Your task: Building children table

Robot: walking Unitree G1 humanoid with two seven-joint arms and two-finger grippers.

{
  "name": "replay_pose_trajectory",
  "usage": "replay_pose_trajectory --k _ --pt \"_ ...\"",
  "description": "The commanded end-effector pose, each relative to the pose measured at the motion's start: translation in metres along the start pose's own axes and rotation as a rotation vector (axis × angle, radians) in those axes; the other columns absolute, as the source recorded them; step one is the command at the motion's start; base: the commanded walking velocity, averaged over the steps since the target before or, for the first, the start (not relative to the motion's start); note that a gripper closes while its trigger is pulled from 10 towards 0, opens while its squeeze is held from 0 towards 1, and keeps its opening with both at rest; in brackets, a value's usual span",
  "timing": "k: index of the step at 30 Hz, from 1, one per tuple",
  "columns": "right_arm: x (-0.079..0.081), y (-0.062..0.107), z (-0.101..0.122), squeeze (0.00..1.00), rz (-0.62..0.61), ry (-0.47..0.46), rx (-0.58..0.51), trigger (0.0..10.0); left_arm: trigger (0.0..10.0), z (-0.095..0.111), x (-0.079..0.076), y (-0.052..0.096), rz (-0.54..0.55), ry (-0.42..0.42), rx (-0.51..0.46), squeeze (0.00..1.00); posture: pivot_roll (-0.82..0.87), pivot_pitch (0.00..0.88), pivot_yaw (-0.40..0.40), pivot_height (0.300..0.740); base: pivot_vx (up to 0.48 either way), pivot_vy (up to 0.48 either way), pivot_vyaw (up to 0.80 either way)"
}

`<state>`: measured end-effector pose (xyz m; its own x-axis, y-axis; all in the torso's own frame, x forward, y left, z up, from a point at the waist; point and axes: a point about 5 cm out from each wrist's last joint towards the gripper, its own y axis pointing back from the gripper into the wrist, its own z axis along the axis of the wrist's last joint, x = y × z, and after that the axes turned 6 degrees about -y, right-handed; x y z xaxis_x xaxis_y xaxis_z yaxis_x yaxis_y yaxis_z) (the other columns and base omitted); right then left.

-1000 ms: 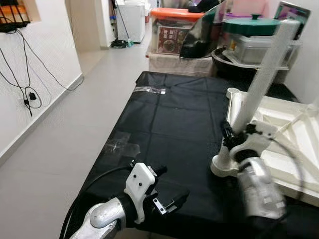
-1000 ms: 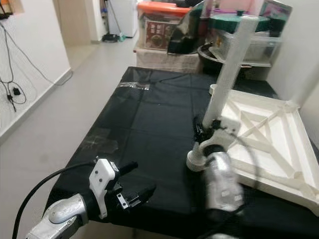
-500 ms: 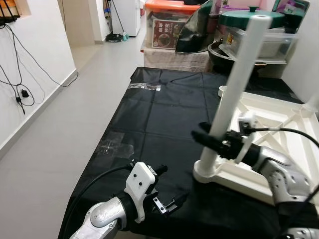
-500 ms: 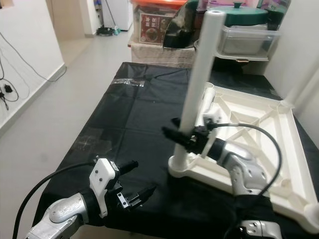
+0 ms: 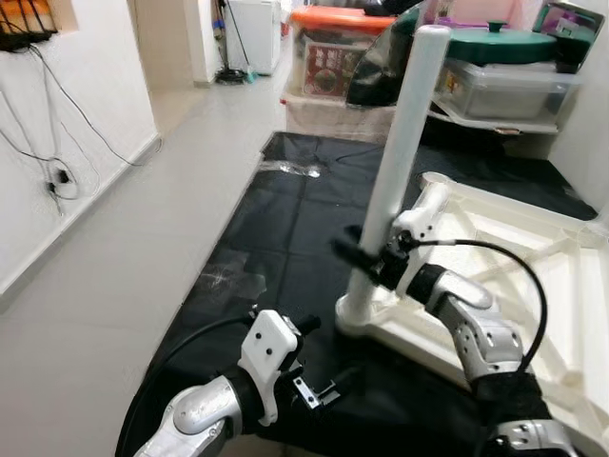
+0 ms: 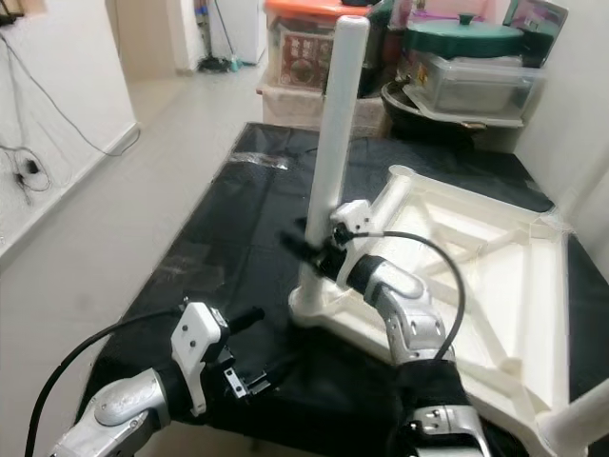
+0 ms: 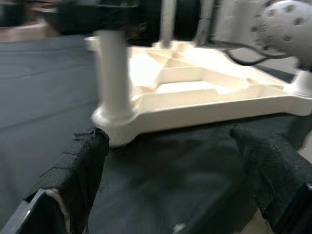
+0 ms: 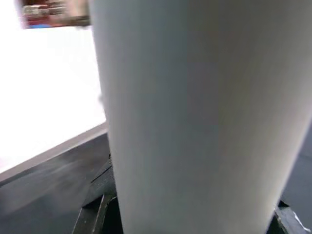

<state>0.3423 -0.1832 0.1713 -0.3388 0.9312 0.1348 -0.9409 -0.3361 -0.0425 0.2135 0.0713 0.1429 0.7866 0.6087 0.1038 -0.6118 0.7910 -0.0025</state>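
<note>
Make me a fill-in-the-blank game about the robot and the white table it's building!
1. The right claw grips the white table ____.
2. The upside-down tabletop lies on a cloth coloured ____.
3. The left claw hovers with its fingers ____.
4. The lid on the stacked boxes behind the black cloth is coloured ____.

Missing words: leg, black, open, green

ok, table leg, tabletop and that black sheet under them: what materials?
Table leg: looks like smooth matte white plastic tube, seamless. Tabletop, lying upside down: cream moulded plastic, ribbed underside. Black sheet: thin, creased, taped down; plastic film or cloth, can't tell. Right gripper clamps the leg.
</note>
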Motion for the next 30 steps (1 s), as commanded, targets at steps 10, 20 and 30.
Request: replay_pose_trajectory --k 10,20,30 --pt "-0.034 0.074 -0.012 0.0 -0.971 -0.037 -0.085 0.0 10.0 0.0 0.0 -0.002 -0.008 0.003 0.004 0.0 0.22 0.0 -0.056 0.74 0.0 0.0 0.0" --pt "0.004 0.049 -0.016 1.0 -0.879 -0.091 -0.16 10.0 10.0 0.0 -0.001 0.0 -0.008 0.002 0.005 0.0 0.22 0.0 -0.058 0.74 0.0 0.0 0.0" --pt "-0.011 0.039 -0.011 0.0 -0.544 -0.126 -0.197 10.0 10.0 -0.001 -0.001 0.001 -0.008 0.002 0.007 0.0 0.22 0.0 -0.057 0.74 0.0 0.0 0.0"
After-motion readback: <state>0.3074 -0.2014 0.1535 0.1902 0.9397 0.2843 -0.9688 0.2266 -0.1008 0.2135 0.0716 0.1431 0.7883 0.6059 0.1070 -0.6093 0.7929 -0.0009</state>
